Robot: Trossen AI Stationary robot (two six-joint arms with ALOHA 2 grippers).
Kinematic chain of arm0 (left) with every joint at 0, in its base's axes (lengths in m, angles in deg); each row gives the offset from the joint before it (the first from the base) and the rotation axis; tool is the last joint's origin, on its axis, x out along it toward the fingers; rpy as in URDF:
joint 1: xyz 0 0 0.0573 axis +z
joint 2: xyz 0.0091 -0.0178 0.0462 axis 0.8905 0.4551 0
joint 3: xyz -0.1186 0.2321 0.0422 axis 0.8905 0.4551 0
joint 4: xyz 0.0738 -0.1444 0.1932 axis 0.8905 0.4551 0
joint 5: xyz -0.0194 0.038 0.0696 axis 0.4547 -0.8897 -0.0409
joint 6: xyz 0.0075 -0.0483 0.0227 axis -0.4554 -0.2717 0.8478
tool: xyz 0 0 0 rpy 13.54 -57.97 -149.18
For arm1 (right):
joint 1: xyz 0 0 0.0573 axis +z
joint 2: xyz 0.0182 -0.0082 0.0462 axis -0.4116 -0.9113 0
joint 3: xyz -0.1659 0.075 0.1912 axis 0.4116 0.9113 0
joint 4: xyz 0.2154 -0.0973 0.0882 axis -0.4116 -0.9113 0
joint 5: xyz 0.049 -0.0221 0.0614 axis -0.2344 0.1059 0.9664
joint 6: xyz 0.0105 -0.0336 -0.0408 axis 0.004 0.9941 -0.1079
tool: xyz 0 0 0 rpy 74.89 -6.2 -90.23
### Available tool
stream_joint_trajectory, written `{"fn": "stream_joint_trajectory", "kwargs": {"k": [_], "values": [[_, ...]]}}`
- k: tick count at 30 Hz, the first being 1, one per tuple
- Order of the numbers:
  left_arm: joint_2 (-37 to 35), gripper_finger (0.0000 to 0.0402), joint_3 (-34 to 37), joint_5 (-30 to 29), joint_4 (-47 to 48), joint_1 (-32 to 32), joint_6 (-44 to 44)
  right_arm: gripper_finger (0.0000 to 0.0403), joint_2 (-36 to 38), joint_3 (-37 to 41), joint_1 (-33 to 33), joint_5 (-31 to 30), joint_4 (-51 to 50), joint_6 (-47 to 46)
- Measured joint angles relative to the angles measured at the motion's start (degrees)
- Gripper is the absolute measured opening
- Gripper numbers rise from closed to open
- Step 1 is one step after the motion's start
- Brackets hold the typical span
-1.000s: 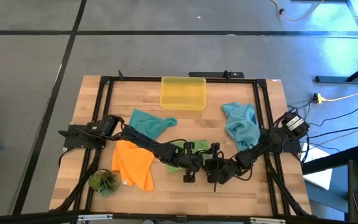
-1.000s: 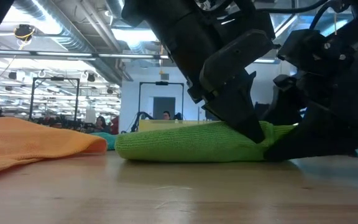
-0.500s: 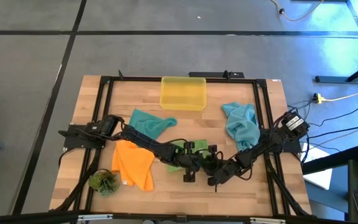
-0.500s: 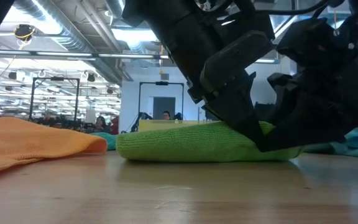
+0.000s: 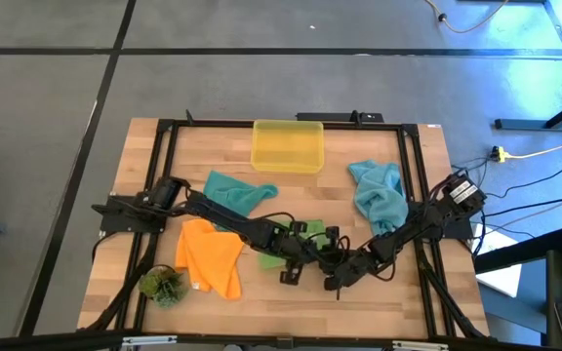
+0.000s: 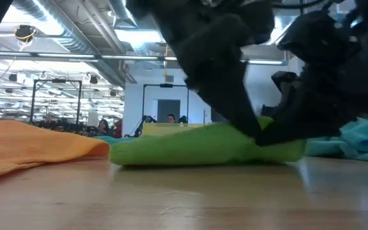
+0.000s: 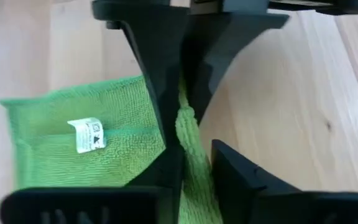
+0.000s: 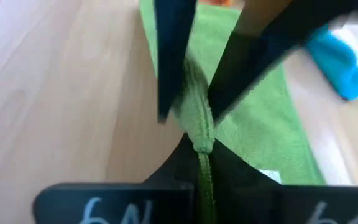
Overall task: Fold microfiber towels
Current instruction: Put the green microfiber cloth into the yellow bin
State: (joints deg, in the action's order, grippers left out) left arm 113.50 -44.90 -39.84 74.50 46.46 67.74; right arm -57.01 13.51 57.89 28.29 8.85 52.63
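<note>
Right claw (image 8: 197, 134): clenched on the edge of the green towel (image 8: 253, 118), a bunched ridge of cloth pinched between its two dark fingers. Left claw (image 7: 188, 124): just beside it at the same edge, fingers slightly apart with a fold of the cloth between them; whether it grips cannot be told. Green towel (image 5: 283, 249): lies low and flattened at the front centre of the desk (image 5: 379, 297), white label (image 7: 87, 135) facing up. Orange towel (image 5: 210, 256): crumpled, to the left of the green one. Teal-blue towel (image 5: 237, 192): behind the orange one, under the left arm. Second teal-blue towel (image 5: 379, 195): at the right side of the desk. Yellow bin (image 5: 287, 145): at the back edge, centre. Small green plant tuft (image 5: 162, 285): front left corner.
</note>
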Motion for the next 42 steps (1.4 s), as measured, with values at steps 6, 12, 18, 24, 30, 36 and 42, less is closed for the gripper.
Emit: {"fn": "stream_joint_trajectory", "kwargs": {"k": [6,12,18,24,30,36,42], "values": [[-6.2,0.0111,0.0,-5.7,12.9,-3.4,-2.5,0.0011,-0.2,0.2,-0.2,0.9,-0.9,-0.2],[-5.9,0.0121,0.0,-10.8,17.1,-10.2,-9.4,0.0011,-0.2,0.3,-0.8,1.3,-1.3,-1.7],[-3.2,0.0142,0.2,-17.1,22.0,-15.9,-14.4,0.0011,-0.2,0.3,-0.9,2.0,-1.3,-2.8],[-3.2,0.0180,0.2,-19.9,21.7,-17.2,-18.1,0.0011,-0.2,0.3,-1.5,2.0,-1.2,-2.8],[-2.3,0.0211,2.4,-19.4,20.8,-15.4,-18.4,0.0011,-0.2,0.3,-1.8,2.1,-1.1,-2.8],[-2.3,0.0220,6.5,-18.0,19.4,-13.6,-21.2,0.0011,-0.2,0.3,-1.8,2.1,-1.1,-2.7],[-2.6,0.0220,8.3,-18.1,17.6,-13.8,-21.1,0.0011,-0.2,0.3,-1.8,2.1,-1.2,-2.8]]}}
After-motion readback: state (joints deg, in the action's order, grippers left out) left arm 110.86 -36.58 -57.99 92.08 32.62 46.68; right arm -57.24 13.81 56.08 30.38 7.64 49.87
